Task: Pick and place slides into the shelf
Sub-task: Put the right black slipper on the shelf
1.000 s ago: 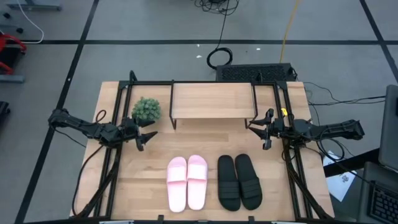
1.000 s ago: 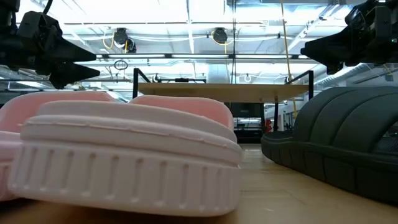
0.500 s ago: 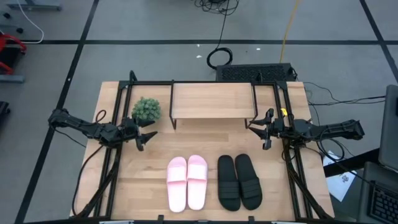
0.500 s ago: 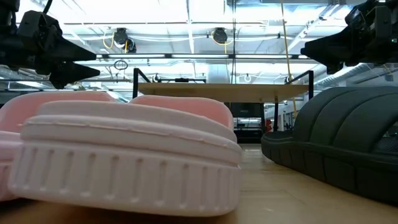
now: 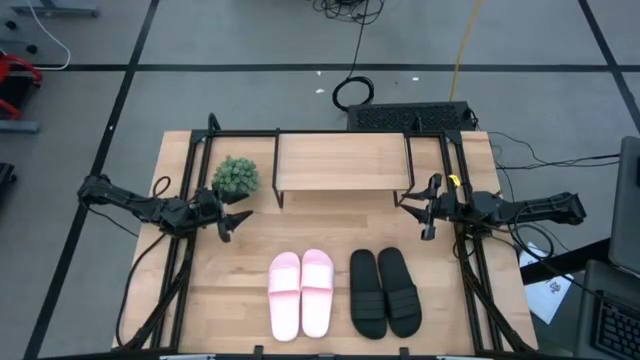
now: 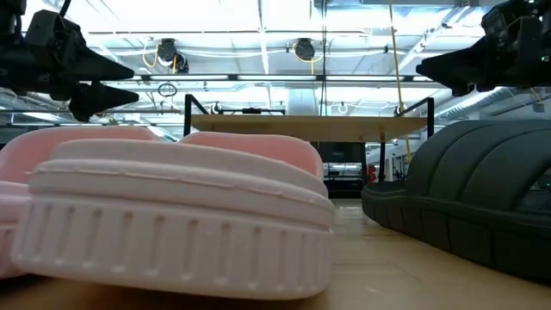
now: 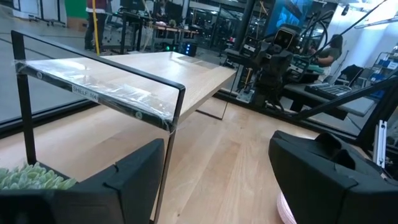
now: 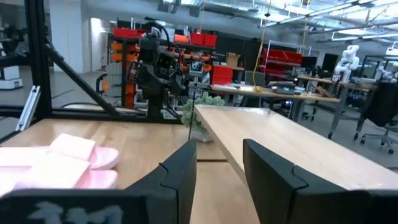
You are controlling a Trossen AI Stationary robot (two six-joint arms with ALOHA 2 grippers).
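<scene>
Two pink slides [image 5: 300,293] and two black slides [image 5: 384,290] lie side by side on their soles near the table's front edge. The shelf [image 5: 342,162] stands on thin black legs at the table's far middle. My left gripper [image 5: 232,218] hovers open, level, at the left, pointing toward the table's middle; the shelf's corner [image 7: 137,74] lies ahead of its fingers. My right gripper [image 5: 420,210] hovers open at the right, facing left, with the shelf's top [image 8: 280,143] and the pink slides [image 8: 62,162] ahead of it. Neither gripper has anything between its fingers.
A small green potted plant [image 5: 235,176] stands left of the shelf, close behind my left gripper. Black frame rails [image 5: 190,250] run along both sides of the table. Bare wood [image 5: 330,225] lies between the shelf and the slides.
My right gripper has rolled a little about its own pointing line while staying in place. The slides, the shelf and my left gripper stand as before.
</scene>
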